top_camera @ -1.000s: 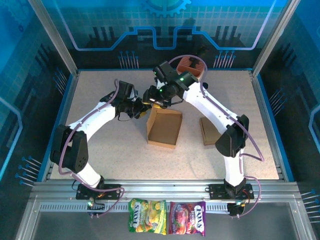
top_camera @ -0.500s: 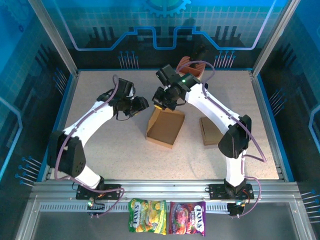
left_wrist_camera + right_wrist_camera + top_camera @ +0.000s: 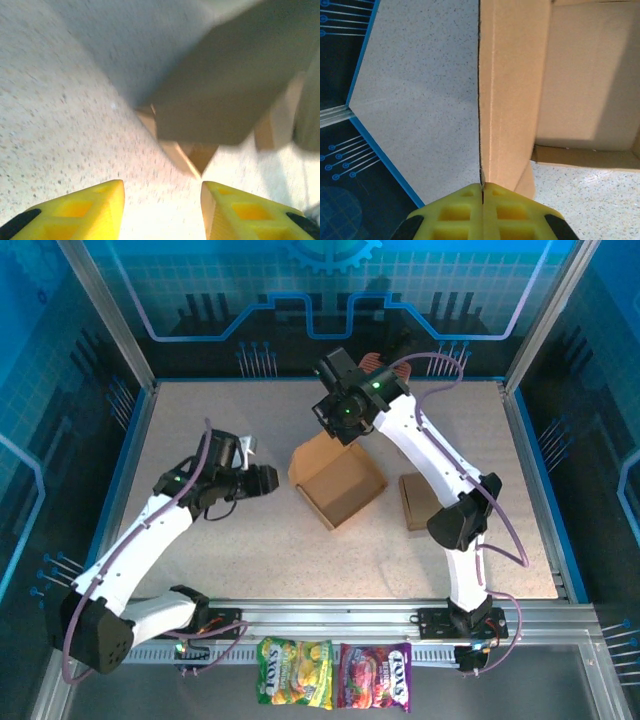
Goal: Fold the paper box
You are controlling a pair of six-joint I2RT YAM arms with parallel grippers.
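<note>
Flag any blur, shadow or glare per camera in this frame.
Left wrist: motion-blurred, paper box and table speckle smeared, the box's near face in dark shade. Right wrist: sharp, cardboard edge crisp where the right hand pinches it, soft shadow across the box's inside. Top external: in focus, evenly lit, no glare on the table.

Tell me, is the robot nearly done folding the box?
Not yet. Done: the paper box stands with its walls up and its top open. In hand: the right gripper pinches the lid flap's edge, and the left gripper hangs open near the box, not touching it. Left: the top isn't closed, and a flat cardboard piece lies untouched to the right.
</note>
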